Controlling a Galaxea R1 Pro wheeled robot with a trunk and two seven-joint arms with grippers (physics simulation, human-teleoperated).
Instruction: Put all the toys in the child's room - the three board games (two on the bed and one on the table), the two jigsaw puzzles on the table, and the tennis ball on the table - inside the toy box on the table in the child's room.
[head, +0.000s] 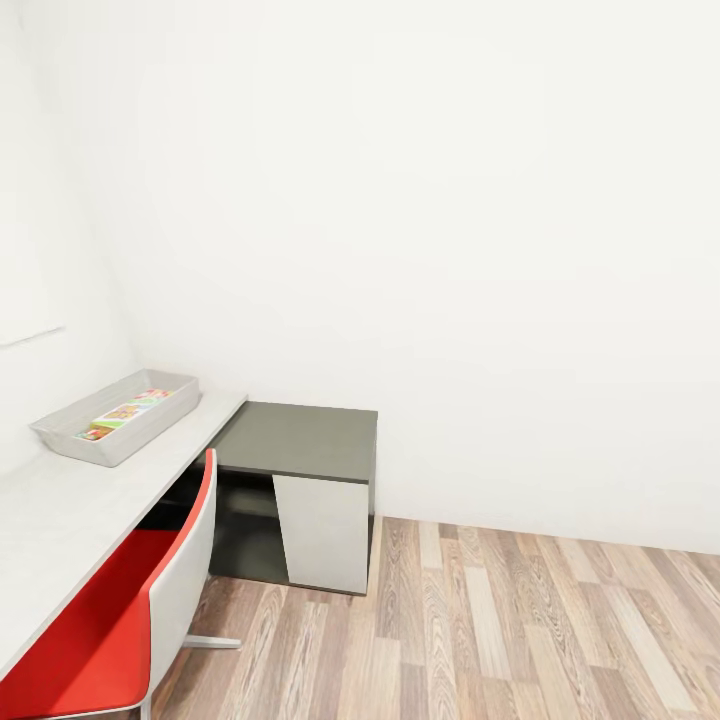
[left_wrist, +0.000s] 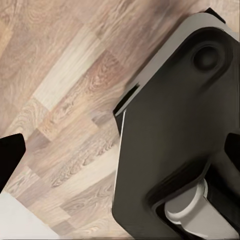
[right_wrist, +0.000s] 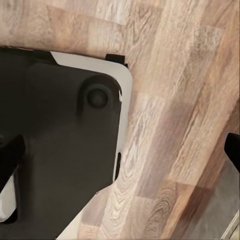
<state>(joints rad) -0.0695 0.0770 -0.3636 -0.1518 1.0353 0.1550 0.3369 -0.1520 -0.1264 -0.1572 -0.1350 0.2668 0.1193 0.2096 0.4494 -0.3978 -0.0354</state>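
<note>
White wall, wood floor (head: 520, 620) | toy box (head: 60, 432) on table (head: 90, 500), game box (head: 125, 412) inside | both grippers' state: cannot tell | risk: base clips red chair (head: 120, 610) when approaching

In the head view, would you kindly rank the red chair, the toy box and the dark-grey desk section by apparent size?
1. Red chair, nearest the camera, which inflates it.
2. Dark-grey desk section.
3. Toy box.

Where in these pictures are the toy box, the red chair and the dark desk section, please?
toy box (head: 62, 438): head view, on its near sloping side wall.
red chair (head: 95, 625): head view, on the red seat.
dark desk section (head: 300, 440): head view, on its dark-grey top.
</note>
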